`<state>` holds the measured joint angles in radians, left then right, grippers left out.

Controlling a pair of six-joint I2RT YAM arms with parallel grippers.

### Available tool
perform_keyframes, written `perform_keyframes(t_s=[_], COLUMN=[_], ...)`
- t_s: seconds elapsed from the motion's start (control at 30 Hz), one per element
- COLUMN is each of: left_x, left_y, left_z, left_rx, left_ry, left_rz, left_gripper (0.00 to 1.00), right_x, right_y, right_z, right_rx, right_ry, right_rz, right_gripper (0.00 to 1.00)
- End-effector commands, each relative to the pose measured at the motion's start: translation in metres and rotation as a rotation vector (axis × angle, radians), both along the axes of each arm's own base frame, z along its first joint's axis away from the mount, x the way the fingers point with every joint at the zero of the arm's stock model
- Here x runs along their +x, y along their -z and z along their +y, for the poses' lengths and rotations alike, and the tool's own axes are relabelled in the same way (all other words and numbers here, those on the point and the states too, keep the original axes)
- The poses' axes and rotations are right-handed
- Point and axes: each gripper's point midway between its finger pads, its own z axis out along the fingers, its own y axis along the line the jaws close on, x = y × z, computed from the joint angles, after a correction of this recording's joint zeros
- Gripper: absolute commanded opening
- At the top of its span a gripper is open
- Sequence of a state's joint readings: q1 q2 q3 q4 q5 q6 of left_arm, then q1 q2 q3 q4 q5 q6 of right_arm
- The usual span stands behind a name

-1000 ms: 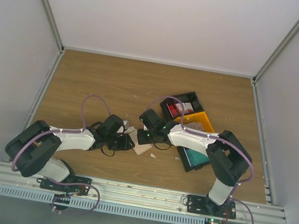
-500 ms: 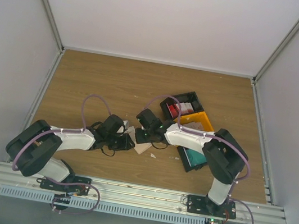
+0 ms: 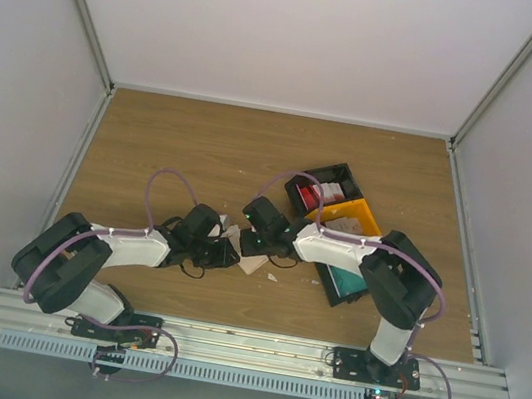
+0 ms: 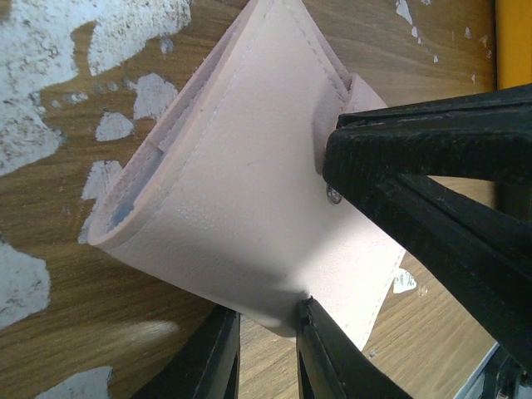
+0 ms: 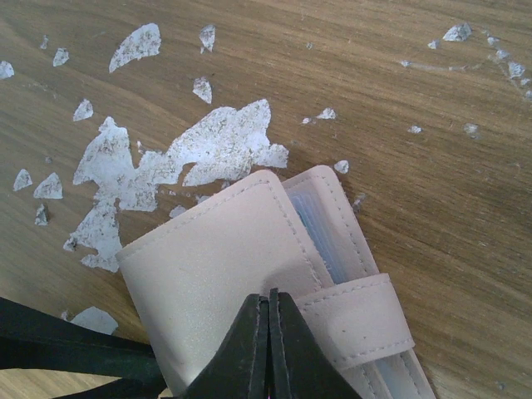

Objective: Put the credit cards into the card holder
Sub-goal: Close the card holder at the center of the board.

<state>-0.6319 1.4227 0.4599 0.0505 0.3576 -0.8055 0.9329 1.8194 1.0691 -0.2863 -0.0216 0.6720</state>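
Note:
The beige card holder (image 3: 254,263) lies on the wood between my two grippers. In the left wrist view, the card holder (image 4: 233,183) stands slightly open and my left gripper (image 4: 262,312) grips its lower edge. My left gripper (image 3: 227,252) is just left of it. My right gripper (image 3: 245,241) is shut with its tips (image 5: 268,295) at the root of the snap tab (image 5: 357,320) on the card holder (image 5: 208,283). The pale bluish inside (image 5: 320,233) shows. Red cards (image 3: 315,197) lie in a black bin. A teal card (image 3: 347,278) lies in another.
A black bin (image 3: 299,197), a yellow bin (image 3: 372,219) and a second black bin (image 3: 330,293) stand at the right, partly under my right arm. White crumbly scraps (image 5: 216,145) litter the wood around the card holder. The yellow bin's edge (image 4: 514,33) shows in the left wrist view.
My right gripper has shifted a little left and toward the left gripper, onto the card holder. The left arm has barely moved.

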Motion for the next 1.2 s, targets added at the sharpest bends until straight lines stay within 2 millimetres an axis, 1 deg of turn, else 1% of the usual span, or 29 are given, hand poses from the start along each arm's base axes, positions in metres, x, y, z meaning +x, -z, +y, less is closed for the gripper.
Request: perform_keyframes(t_s=[0.0,0.17,0.33,0.57,0.9,1.17], left_x=[0.002,0.005,0.007,0.010,0.012,0.015], left_y=[0.010,0.013,0.015,0.016,0.023,0.026], left_z=[0.005,0.006,0.007,0.008,0.010,0.009], left_rx=[0.016,0.017,0.021,0.027,0.041,0.049], left_ry=[-0.026,-0.040,-0.047,-0.064,-0.081,-0.084], left_rz=[0.007,0.014,0.017,0.019,0.037,0.049], left_gripper=[0.22,0.20,0.19,0.19,0.19,0.18], right_x=[-0.039,-0.048,-0.059,-0.072,-0.096,-0.117], right_y=[0.034,0.044,0.056,0.067,0.091,0.105], right_z=[-0.007,-0.014,-0.026,-0.036,-0.061,-0.066], right_rx=[-0.027,-0.021,-0.021,0.000,-0.043,-0.096], right_ry=[-0.045,-0.037,-0.017,-0.025,-0.050,-0.091], right_rz=[0.145,0.173,0.198,0.222,0.267,0.285], right_gripper=[0.01,0.00,0.01,0.01,0.01,0.00])
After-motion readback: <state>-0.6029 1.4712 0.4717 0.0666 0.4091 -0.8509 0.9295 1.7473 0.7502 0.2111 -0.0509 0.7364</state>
